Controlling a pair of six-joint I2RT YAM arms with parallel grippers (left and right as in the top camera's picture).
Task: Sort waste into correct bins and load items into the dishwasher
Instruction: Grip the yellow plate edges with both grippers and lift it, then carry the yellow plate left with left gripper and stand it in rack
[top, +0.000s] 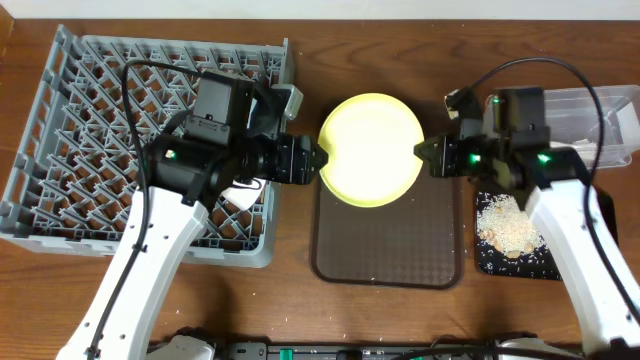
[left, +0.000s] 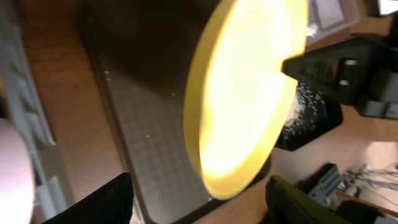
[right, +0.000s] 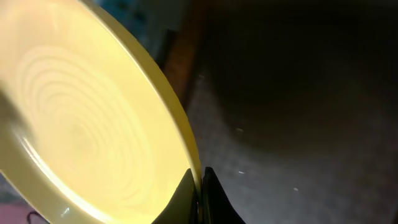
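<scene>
Overhead, starting from the robot's side of the wooden worktop (top: 300, 300), the shallow black rectangular tray (top: 482, 262) lies nearest on the right, with a heap of whitish rice-like scraps (top: 503, 225) in it. The dark brown serving tray (top: 390, 250) sits beside it in the middle, carrying only crumbs. Above that tray's far end hangs the round yellow plate (top: 370, 150), tilted and clear of the surface. The right pincer (top: 422, 158) is pinched tight on its right rim, and the right wrist view shows both fingers (right: 217, 205) clamped over the edge. The left pincer (top: 322, 160) stands wide at the opposite rim. In the left wrist view the plate's edge seems to sit between its jaws, ungripped. Further left is the large grey plastic dish rack (top: 70, 120), and at the far right edge the clear rectangular plastic tub (top: 625, 125).

This looks like a handover of the plate on its way to the rack. Next, the left pincer should close firmly on the rim before the right lets go, then stand the plate between pegs.
</scene>
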